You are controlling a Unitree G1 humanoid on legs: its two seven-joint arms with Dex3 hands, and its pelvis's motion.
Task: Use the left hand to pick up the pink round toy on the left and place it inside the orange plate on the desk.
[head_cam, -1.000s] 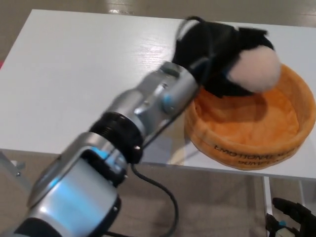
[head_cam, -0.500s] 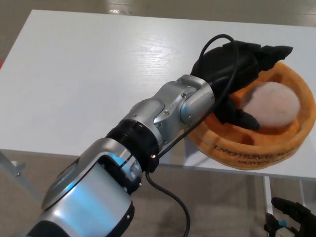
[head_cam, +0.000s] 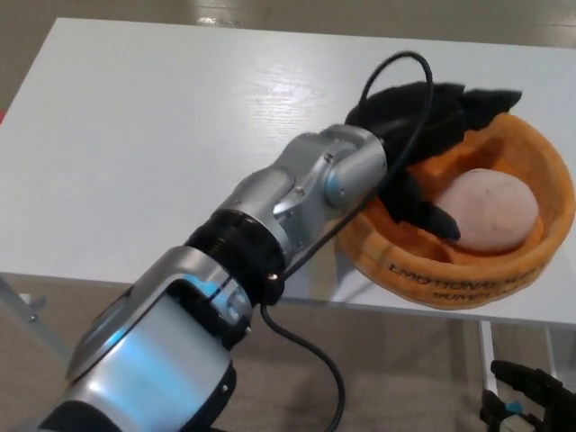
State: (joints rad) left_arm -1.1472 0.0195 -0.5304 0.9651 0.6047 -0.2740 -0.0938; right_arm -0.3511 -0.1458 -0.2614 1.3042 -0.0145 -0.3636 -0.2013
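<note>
One arm, the left, is stretched across the white desk (head_cam: 162, 117) to the orange plate (head_cam: 540, 261). The left hand (head_cam: 423, 135) is spread open over the plate's far-left rim, nothing grasped. The pink round toy (head_cam: 486, 209) is seen lying inside the plate. Dark lettering on the plate's outer wall can be read only in part.

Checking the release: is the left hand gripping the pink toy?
No, the left hand is open beside the pink toy, which lies in the orange plate.
</note>
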